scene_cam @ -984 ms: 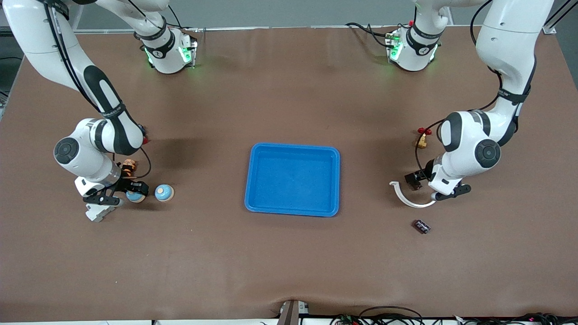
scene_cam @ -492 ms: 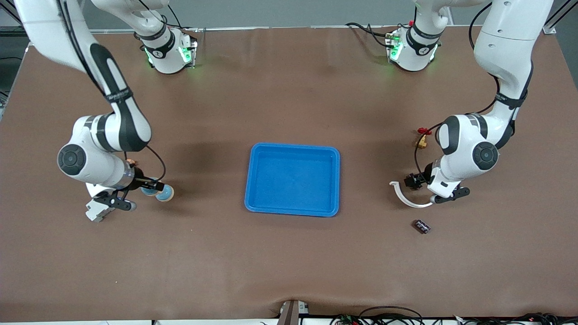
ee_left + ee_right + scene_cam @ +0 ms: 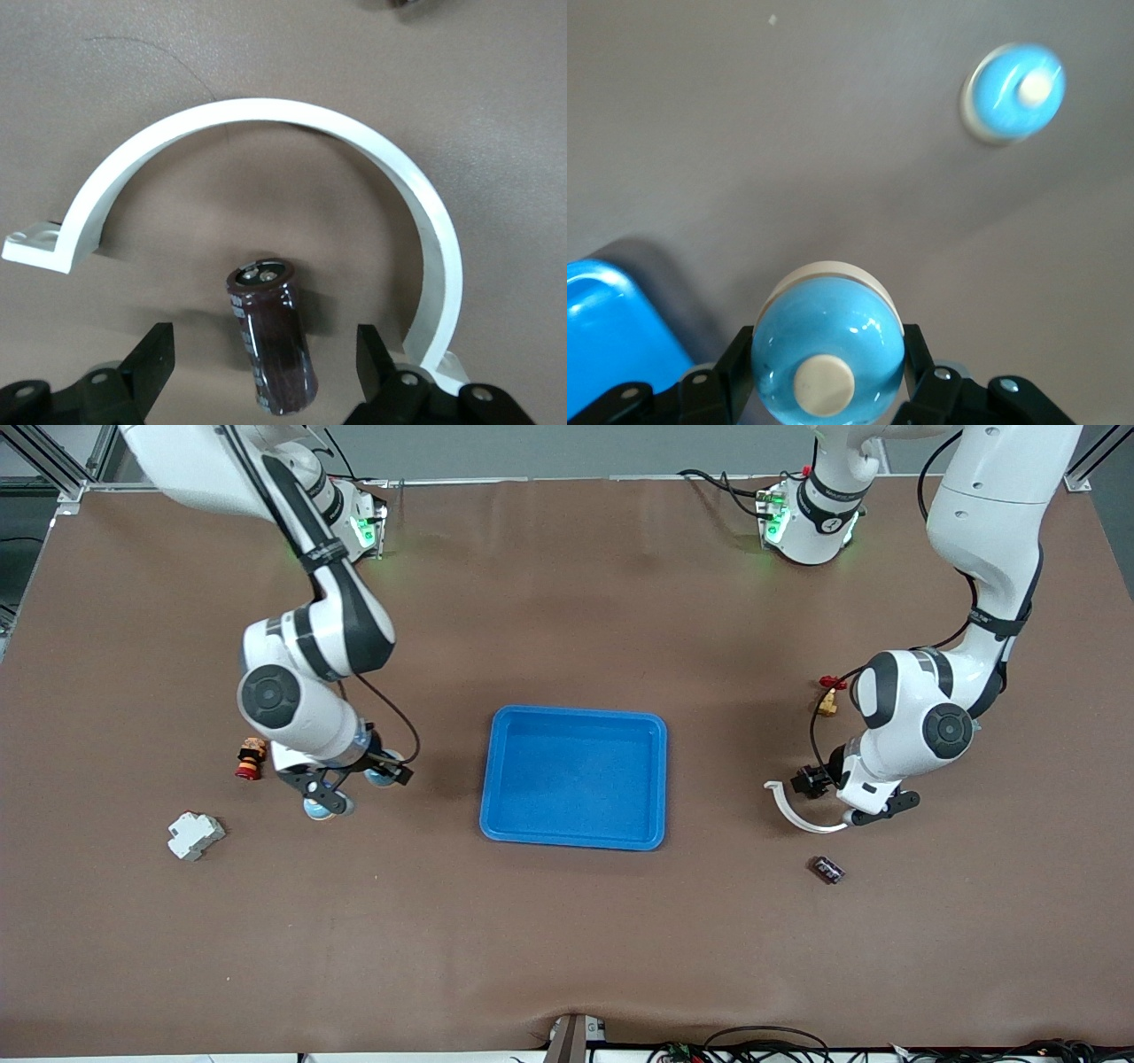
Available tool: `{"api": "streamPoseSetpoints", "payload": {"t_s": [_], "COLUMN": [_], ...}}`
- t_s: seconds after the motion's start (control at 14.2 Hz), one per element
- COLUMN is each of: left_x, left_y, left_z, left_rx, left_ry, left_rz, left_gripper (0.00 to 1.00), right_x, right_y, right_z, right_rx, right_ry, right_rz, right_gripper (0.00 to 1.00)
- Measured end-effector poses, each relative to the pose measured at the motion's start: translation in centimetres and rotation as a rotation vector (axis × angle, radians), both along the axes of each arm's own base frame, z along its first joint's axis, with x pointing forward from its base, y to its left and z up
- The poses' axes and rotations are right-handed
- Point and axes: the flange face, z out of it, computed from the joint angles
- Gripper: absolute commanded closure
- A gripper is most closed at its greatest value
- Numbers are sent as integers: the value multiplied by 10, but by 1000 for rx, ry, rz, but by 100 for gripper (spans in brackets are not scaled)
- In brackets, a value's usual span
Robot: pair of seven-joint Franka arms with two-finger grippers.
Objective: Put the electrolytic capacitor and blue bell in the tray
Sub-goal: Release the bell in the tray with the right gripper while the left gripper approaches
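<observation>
Tray (image 3: 574,777) lies just toward the left arm's end from my right end effector (image 3: 359,779), which clenches a blue bell (image 3: 827,351) above the surface, while my spread left end effector (image 3: 264,372) straddles the capacitor (image 3: 273,334), fingers flanking its long axis.
</observation>
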Motion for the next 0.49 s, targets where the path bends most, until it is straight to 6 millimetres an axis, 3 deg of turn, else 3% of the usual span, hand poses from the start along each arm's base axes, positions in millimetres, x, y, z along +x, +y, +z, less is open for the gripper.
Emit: {"api": "streamPoseSetpoints", "payload": {"t_s": [0.14,0.28,0.49], "left_x": [0,0,0], "left_y": [0,0,-1], "left_z": [0,0,0], "left_rx": [1,1,1], "left_ry": [1,1,1], "left_rz": [7,7,5], "left_gripper": [61,76,88], "right_x": [-10,-22,-39], "right_y": [29,63,118], "right_z": [1,3,-2], "right_rx": [9,18,25], "right_ry": [-10,-32,-41], "right_rz": [-68,-129,-203], "right_gripper": [100,100,100]}}
